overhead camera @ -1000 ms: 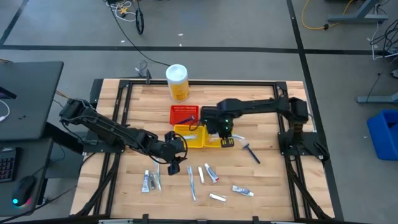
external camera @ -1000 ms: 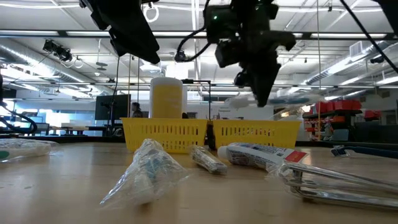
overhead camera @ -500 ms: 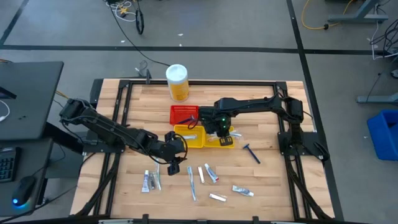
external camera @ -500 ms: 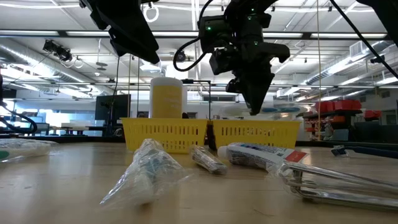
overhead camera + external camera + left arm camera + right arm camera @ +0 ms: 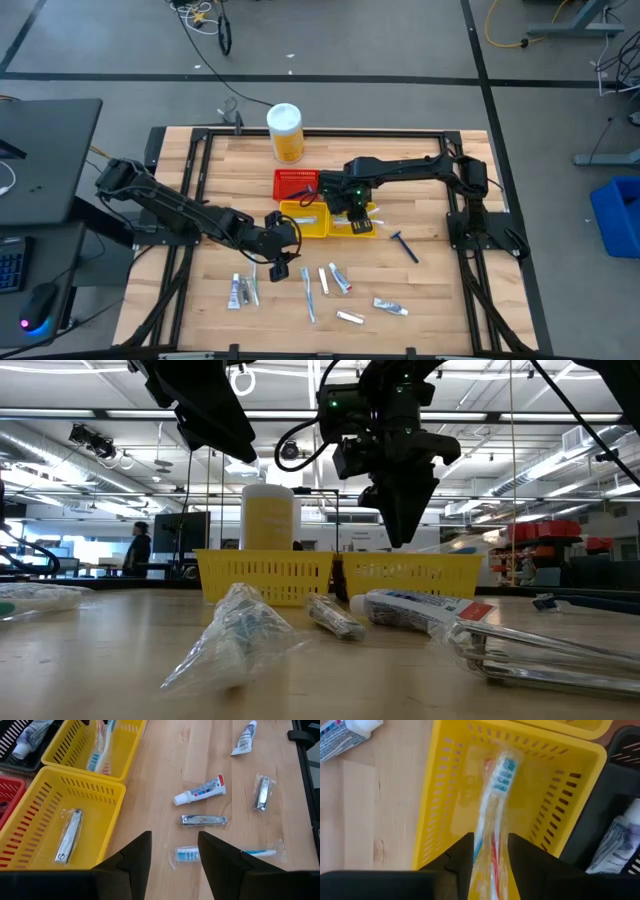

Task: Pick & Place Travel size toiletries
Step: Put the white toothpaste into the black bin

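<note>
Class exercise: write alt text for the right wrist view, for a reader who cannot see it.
The right gripper holds its two dark fingers open over a wrapped toothbrush in a yellow mesh basket on a wooden table. A black basket beside it holds a tube.

We look down on a wooden table (image 5: 420, 290). The right gripper (image 5: 357, 213) is over the right yellow basket (image 5: 360, 222), beside the left yellow basket (image 5: 307, 219). A red basket (image 5: 295, 183) is just behind them, and a yellow canister (image 5: 285, 132) stands near the back edge. The left gripper (image 5: 279, 268) hangs near the front. Several small toiletries (image 5: 335, 280) lie scattered there, and a blue razor (image 5: 404, 243) lies apart on the right.
</note>
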`<action>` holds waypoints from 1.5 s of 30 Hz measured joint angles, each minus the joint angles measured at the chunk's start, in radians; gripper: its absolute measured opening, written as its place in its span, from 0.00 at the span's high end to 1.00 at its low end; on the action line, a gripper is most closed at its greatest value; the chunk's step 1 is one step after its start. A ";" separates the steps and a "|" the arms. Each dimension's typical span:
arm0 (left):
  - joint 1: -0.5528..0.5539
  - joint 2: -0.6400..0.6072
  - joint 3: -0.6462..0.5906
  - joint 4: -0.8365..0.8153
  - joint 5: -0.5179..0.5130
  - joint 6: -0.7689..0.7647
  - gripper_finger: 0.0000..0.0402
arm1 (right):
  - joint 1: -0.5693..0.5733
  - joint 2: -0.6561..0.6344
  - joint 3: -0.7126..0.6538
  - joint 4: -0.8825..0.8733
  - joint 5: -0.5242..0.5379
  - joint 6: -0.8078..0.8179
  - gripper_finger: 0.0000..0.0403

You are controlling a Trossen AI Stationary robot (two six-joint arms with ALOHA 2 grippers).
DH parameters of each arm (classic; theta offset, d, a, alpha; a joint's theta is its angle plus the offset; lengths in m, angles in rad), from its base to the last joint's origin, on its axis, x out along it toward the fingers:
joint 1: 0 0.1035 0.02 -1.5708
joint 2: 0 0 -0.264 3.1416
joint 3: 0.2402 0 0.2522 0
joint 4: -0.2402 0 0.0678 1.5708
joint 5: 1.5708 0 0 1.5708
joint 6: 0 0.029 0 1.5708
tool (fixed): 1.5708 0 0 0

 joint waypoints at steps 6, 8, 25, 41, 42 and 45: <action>0.000 0.000 0.000 0.000 0.000 0.000 0.57 | 0.022 0.000 0.000 -0.062 0.026 0.028 0.62; 0.000 0.000 0.000 0.000 0.000 0.000 0.57 | 0.042 0.000 0.000 -0.097 0.071 0.049 0.61; 0.000 0.000 0.000 0.001 0.000 -0.017 0.57 | 0.206 -0.005 -0.001 -0.207 0.228 0.411 0.64; 0.000 0.000 0.000 0.001 0.003 -0.016 0.57 | 0.332 -0.178 -0.023 -0.274 0.225 0.677 0.65; 0.000 0.000 0.000 0.000 0.003 -0.014 0.57 | 0.345 -0.179 -0.028 -0.274 0.219 0.689 0.65; 0.000 0.000 0.000 0.001 0.002 -0.008 0.57 | 0.383 -0.178 -0.061 -0.257 0.169 0.713 0.64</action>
